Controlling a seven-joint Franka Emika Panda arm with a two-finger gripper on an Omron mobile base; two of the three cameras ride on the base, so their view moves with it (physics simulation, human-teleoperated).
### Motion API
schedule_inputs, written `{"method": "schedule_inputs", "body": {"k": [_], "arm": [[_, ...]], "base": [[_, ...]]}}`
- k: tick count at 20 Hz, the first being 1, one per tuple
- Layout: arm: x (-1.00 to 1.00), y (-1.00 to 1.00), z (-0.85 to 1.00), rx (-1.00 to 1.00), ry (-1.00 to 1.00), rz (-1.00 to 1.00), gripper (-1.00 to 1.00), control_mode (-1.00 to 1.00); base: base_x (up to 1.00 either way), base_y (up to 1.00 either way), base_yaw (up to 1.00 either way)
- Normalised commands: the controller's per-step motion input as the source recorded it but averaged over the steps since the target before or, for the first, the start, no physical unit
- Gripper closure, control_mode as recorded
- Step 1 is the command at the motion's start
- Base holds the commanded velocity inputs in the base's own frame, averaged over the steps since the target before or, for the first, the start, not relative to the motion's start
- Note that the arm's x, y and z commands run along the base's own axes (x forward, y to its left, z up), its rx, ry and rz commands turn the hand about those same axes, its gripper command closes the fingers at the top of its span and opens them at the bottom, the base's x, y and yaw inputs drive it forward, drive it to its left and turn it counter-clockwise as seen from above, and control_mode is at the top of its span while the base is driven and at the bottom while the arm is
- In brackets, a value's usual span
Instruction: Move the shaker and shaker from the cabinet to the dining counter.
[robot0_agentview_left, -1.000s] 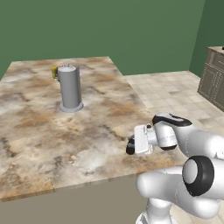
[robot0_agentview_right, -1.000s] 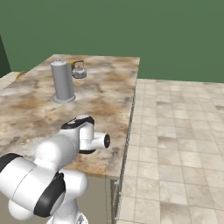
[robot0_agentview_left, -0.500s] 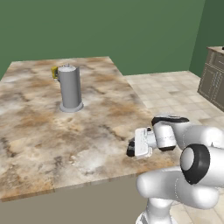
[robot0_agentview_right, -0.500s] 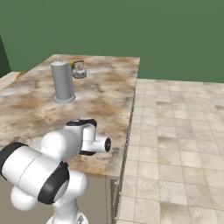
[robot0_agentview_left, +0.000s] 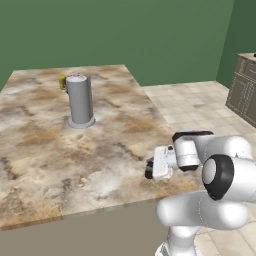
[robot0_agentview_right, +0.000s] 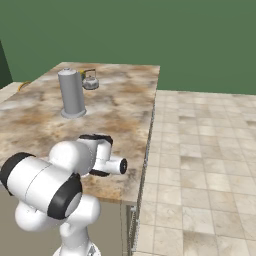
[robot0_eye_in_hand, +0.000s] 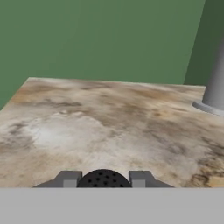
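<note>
1. Since a moment before, the big white elbow joint had swung a little closer to the hand (robot0_agentview_left: 148, 168); the hand itself had hardly moved, low above the near right part of the tabletop (robot0_agentview_left: 45, 150).
2. That tabletop was a wide flat slab of brown, beige and white marbled stone with straight edges.
3. Between the two grey fingertips (robot0_eye_in_hand: 69, 179) sat a small black shaker (robot0_eye_in_hand: 104, 179). Its rounded top was dotted with tiny holes and faced the hand camera.
4. So the hand was clenched on the shaker. The shaker's long axis ran along the fingers, roughly level over the stone; I could not tell if it touched the top.
5. A tall grey metal cylinder (robot0_agentview_left: 80, 101) with a wider foot stood upright, well apart from the hand, farther back.
6. Behind it sat a small kettle (robot0_agentview_right: 90, 80), near the far edge.
7. Lots of bare stone lay between the hand and the cylinder.
8. Tiled floor (robot0_agentview_right: 200, 140) ran past the right edge.
</note>
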Motion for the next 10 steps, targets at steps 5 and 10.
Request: {"method": "schedule_inputs", "body": {"k": [5, 10], "arm": [[0.0, 0.0, -0.33, 0.0, 0.0, -0.04, -1.0, -1.0], [-0.01, 0.0, -0.35, 0.0, 0.0, -0.02, -1.0, -1.0]], "base": [[0.0, 0.0, 0.0], [0.0, 0.0, 0.0]]}}
